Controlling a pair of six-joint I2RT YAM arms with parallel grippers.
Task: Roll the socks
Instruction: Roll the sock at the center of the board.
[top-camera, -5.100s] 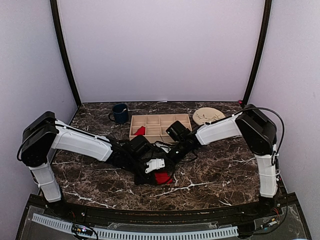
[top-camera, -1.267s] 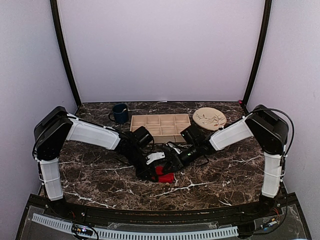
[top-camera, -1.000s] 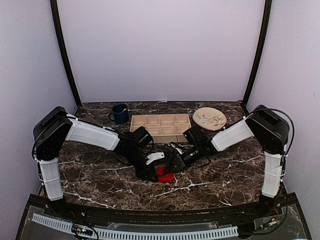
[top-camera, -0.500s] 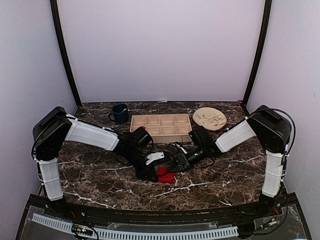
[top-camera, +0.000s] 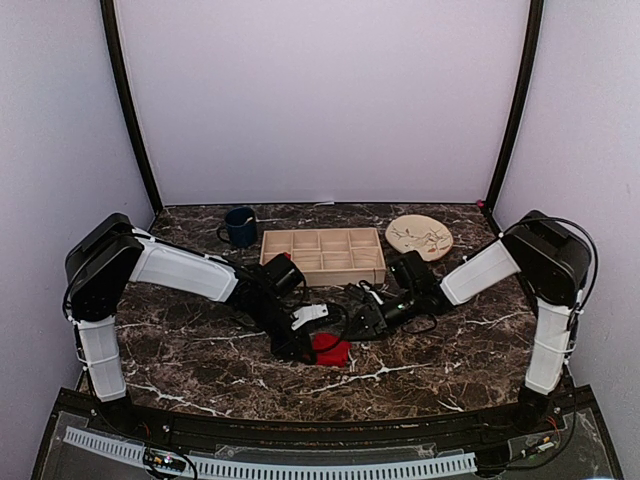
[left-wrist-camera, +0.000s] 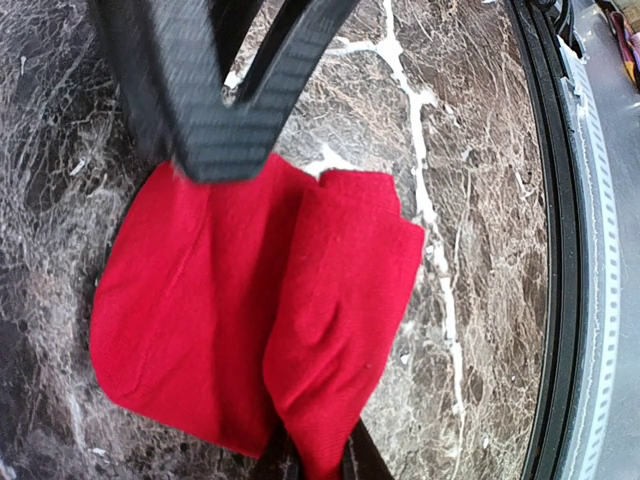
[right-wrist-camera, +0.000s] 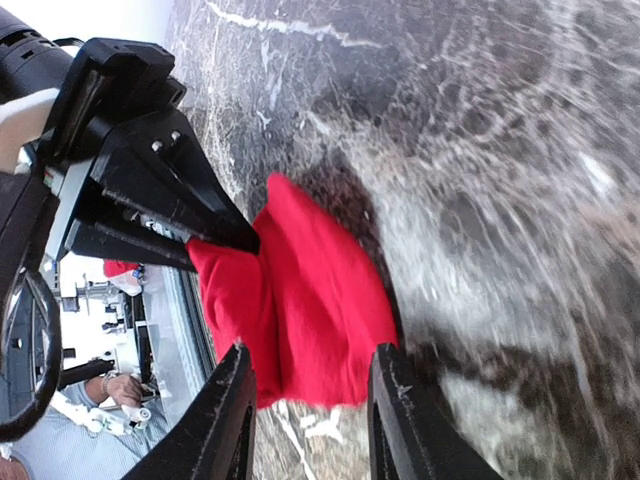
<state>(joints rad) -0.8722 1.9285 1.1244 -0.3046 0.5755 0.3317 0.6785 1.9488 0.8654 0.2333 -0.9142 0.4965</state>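
Observation:
A bright red sock (top-camera: 331, 351) lies folded into a thick bundle on the marble table, near the front middle. In the left wrist view the sock (left-wrist-camera: 250, 310) fills the centre, and my left gripper (left-wrist-camera: 318, 458) is shut on its folded near end. My left gripper (top-camera: 311, 338) sits just left of the bundle in the top view. In the right wrist view my right gripper (right-wrist-camera: 312, 355) stands open, its fingertips (right-wrist-camera: 236, 372) straddling the sock's (right-wrist-camera: 320, 300) near edge without pinching it. My right gripper (top-camera: 354, 322) is up and to the right of the bundle.
A tan compartment tray (top-camera: 324, 255) stands behind both grippers. A dark blue mug (top-camera: 240, 227) is at the back left and a round tan plate (top-camera: 419, 236) at the back right. The table's front rail (left-wrist-camera: 570, 250) runs close to the sock.
My right arm has drawn back to the right, away from the sock, and its jaws have opened a little wider. My left gripper has stayed put, still pinching the sock.

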